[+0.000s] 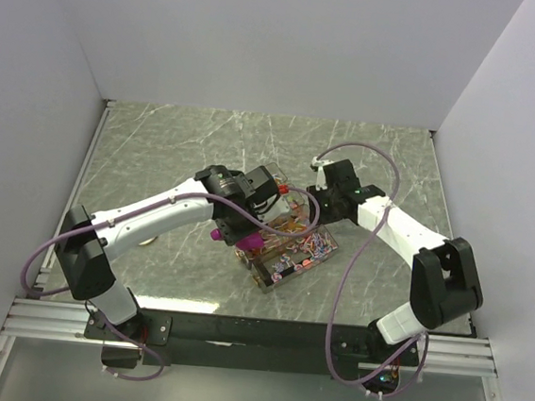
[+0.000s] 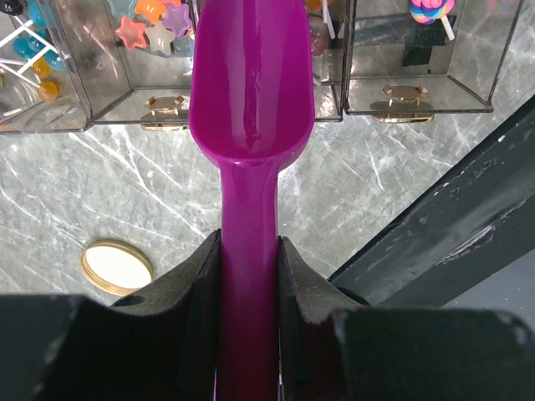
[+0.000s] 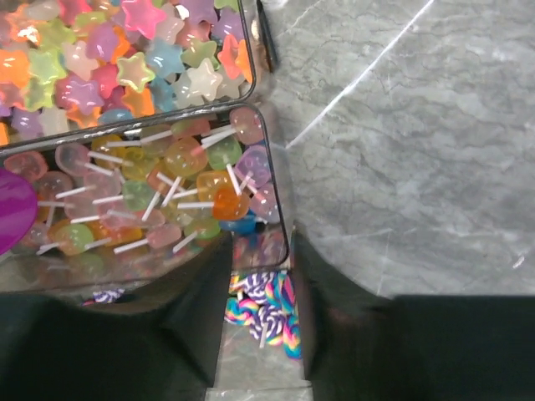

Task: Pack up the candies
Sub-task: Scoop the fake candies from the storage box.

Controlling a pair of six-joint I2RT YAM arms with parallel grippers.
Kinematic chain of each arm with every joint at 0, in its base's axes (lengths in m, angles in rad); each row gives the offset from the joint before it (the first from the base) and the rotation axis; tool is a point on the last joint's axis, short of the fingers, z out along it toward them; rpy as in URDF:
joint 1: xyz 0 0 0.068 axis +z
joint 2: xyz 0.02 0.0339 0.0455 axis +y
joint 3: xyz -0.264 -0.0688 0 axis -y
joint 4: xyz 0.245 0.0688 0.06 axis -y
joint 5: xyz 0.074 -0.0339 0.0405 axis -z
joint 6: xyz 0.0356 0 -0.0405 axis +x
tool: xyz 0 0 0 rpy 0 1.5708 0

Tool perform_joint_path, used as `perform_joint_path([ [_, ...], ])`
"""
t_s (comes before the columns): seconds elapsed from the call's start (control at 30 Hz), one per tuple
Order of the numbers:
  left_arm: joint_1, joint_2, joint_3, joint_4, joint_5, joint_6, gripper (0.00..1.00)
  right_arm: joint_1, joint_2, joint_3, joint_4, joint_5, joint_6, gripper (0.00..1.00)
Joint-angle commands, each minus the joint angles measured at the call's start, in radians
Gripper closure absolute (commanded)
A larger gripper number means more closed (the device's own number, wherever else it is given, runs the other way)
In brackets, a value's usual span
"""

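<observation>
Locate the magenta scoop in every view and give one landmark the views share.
Top external: magenta scoop at centre, below the left arm's wrist, at the left end of the clear candy box.
Left wrist: scoop fills the centre, handle in the left claw.
Right wrist: only the scoop's tip, left edge, over the lollipops.
Shared landmark: the clear candy box.

Grey-green marbled table [image 1: 159, 143] with pale veins across the whole top. Lying directly on it, a clear compartment box [image 2: 435, 75] near the middle and a round tan lid [image 2: 117, 267] to the left, apart from the box.
</observation>
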Motion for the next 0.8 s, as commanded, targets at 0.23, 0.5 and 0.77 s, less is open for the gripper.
perform_joint_path([
  [0.23, -0.001, 0.025, 0.051, -0.073, -0.063, -0.003, 0.99, -0.006, 0.092, 0.074, 0.054, 0.025, -0.05, 0.79],
  [0.5, -0.009, 0.051, 0.073, -0.07, -0.057, 0.017, 0.99, 0.0, 0.067, 0.042, 0.094, 0.065, -0.097, 1.0],
  [0.77, -0.024, 0.11, 0.093, -0.07, -0.065, 0.017, 0.99, 0.019, 0.07, 0.025, 0.109, 0.071, -0.103, 1.0],
])
